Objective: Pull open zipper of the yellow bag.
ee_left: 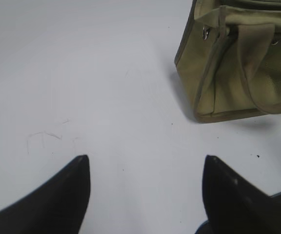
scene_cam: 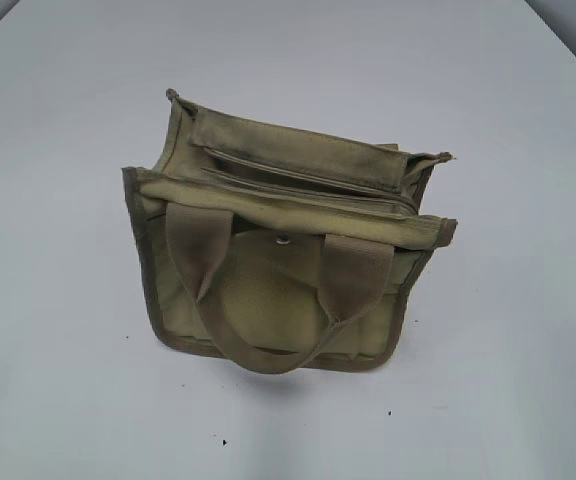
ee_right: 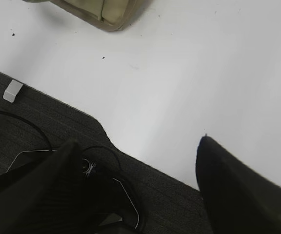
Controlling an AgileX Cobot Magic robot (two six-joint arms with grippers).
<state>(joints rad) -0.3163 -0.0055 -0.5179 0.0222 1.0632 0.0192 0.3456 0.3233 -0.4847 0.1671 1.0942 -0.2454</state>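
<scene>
The yellow bag [scene_cam: 283,265] stands upright near the middle of the white desk [scene_cam: 58,400], its front face toward the near edge. One webbing loop handle [scene_cam: 268,300] hangs down over the front panel, below a round metal snap [scene_cam: 284,240]. The zipper [scene_cam: 303,180] runs left to right along the top of the bag, between the folded upper flaps; its pull tab cannot be made out in the exterior view.

Neither arm appears in the exterior view.

Left wrist view: the left pincer [ee_left: 145,163] hovers above bare desk, angled downward, its two dark fingers [ee_left: 65,195] spread wide with nothing between them. The bag [ee_left: 238,63] sits to the far right of this pincer, well apart from it. A small metal ring [ee_left: 205,33] shows at the bag's upper side seam.

Right wrist view: the right pincer [ee_right: 138,146] is likewise spread wide and holds nothing. It is poised over the near edge of the desk, where the white surface meets a dark carpeted floor [ee_right: 28,131] carrying black cables [ee_right: 33,129] and a small grey block [ee_right: 12,91]. Only a bottom corner of the bag [ee_right: 101,14] shows at the far left of this view, well apart from the fingers [ee_right: 238,190].

No contact between either pincer and the bag.
</scene>
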